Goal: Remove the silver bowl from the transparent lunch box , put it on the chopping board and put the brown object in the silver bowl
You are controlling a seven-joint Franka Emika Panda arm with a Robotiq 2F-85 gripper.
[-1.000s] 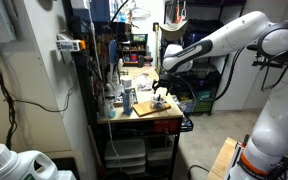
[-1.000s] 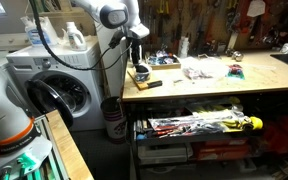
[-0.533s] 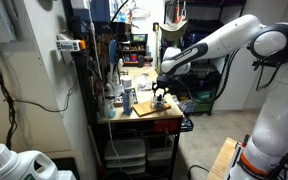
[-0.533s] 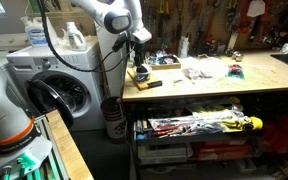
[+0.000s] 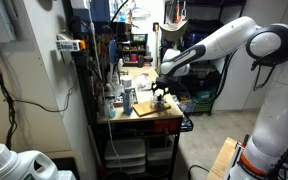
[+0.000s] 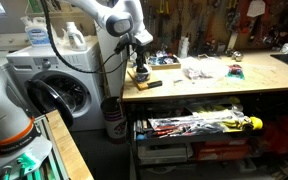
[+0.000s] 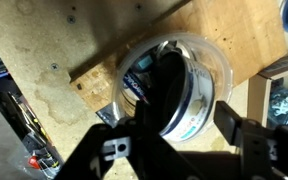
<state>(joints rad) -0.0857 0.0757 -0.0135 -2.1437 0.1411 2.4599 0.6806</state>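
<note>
In the wrist view the silver bowl [image 7: 197, 88] sits inside the round transparent lunch box [image 7: 220, 60], which stands on the chopping board [image 7: 239, 28]. My gripper [image 7: 199, 115] is down over them. One finger is inside the bowl and the other is outside the box's rim, with a gap showing, so it is open. In both exterior views the gripper [image 5: 160, 94] [image 6: 139, 68] hangs low over the board [image 5: 147, 108] [image 6: 134, 79] at the bench's end. The bowl is hard to make out there. I cannot make out the brown object.
Bottles and clutter [image 5: 119, 95] crowd the bench behind the board. A dark tool [image 6: 151, 85] lies beside the board near the bench edge. Loose items [image 6: 199, 71] lie further along. A washing machine [image 6: 54, 90] stands next to the bench.
The arm has shifted slightly and the gripper has settled a little lower over the board. Nothing else has moved.
</note>
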